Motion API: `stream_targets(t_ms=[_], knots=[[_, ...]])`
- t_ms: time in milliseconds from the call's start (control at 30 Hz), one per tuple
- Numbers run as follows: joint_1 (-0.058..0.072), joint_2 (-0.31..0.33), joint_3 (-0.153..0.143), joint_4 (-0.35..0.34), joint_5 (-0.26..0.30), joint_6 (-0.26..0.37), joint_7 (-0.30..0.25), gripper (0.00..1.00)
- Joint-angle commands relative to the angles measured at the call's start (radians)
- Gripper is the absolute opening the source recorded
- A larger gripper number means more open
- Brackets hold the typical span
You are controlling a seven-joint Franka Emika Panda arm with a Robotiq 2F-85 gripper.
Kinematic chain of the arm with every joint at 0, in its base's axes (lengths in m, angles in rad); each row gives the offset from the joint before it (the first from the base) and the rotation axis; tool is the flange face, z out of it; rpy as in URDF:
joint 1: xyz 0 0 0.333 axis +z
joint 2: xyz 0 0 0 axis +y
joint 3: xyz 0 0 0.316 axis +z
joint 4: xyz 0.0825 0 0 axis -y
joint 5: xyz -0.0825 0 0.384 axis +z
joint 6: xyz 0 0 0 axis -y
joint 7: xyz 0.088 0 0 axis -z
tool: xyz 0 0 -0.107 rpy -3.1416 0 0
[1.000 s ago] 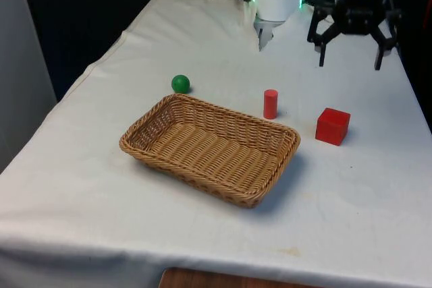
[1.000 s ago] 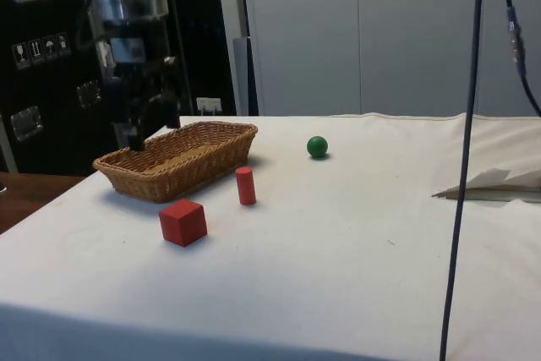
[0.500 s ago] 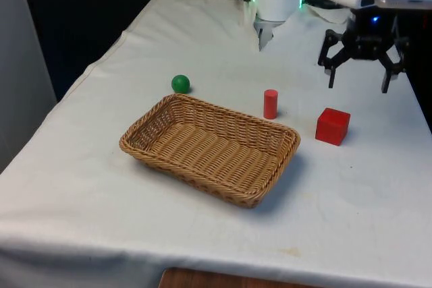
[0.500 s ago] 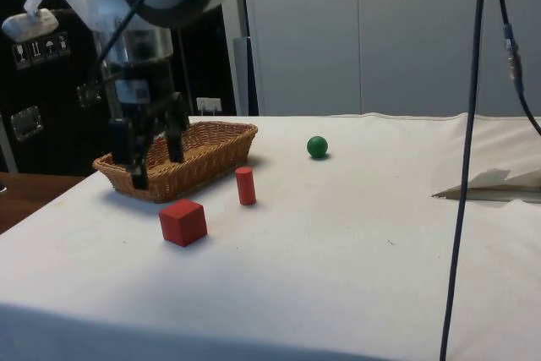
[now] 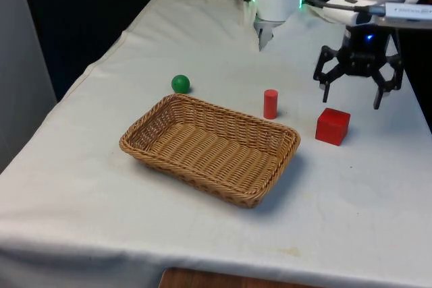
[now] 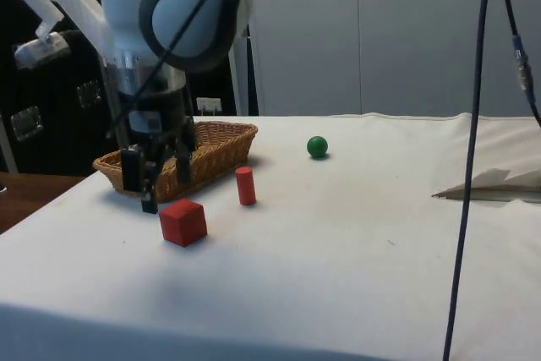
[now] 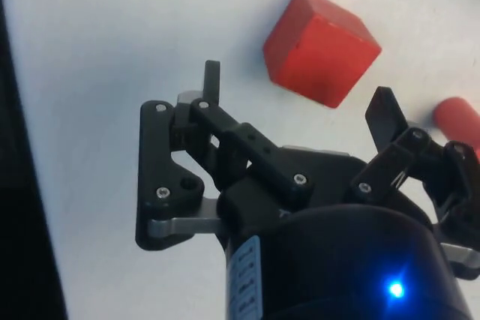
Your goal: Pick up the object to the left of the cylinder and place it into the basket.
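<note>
**Approach phase: hovering over the cube, nothing gripped**

My black two-finger gripper (image 5: 350, 91) hangs above the white-clothed tabletop (image 5: 202, 234), jaws spread wide apart and holding nothing. In the wrist view the gripper (image 7: 296, 91) frames the small red wooden cube (image 7: 321, 45) just beyond the fingertips (image 7: 212, 79), so I am close but not centred over it.

Positions, front view:
- Short red upright cylinder (image 5: 271, 104) stands just behind the far rim of the rectangular woven wicker basket (image 5: 155, 156).
- Red cube (image 5: 332, 126) sits on the front view's right of the cylinder, near it but apart.
- Small green ball (image 5: 180, 83) sits on the front view's left of the cylinder, well apart, by the basket's far corner.

Judgement: "left of the cylinder" depends on whose left. From my own side at the far end of the table, the cube is on the left, and that is the object I am lined up on. Pick step is in hand; nothing placed yet.

Next move calls for: shift so the cube lies squarely between the jaws, aligned with its flat faces, descend until the fingertips straddle it, then close. Side view shows the gripper (image 6: 150, 200) above the cloth, beside the cube (image 6: 183, 221), so descent remains.
</note>
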Motion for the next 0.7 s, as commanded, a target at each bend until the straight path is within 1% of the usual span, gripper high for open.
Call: stream_targets(t_ms=[0, 67, 100, 133, 200, 400, 433, 467, 600, 633, 667], knots=[[-0.001, 0.006, -0.002, -0.006, 0.000, 0.023, -0.001, 1.00], [-0.003, 0.015, -0.003, -0.008, 0.000, 0.035, -0.002, 1.00], [-0.003, 0.015, -0.003, -0.004, 0.000, 0.021, -0.001, 1.00], [-0.004, 0.019, -0.004, -0.011, 0.001, 0.043, -0.003, 1.00], [-0.007, 0.032, -0.006, -0.018, 0.001, 0.066, -0.004, 1.00], [-0.011, 0.058, -0.014, -0.042, 0.001, 0.121, -0.004, 1.00], [-0.009, 0.051, -0.013, -0.033, 0.000, 0.093, -0.002, 1.00], [-0.011, 0.058, -0.014, -0.042, 0.001, 0.121, -0.004, 1.00], [-0.006, 0.078, -0.018, -0.043, -0.002, 0.148, 0.007, 1.00], [-0.003, 0.080, -0.020, -0.042, -0.004, 0.151, 0.011, 1.00], [0.003, 0.083, -0.025, -0.040, -0.008, 0.156, 0.018, 1.00]])
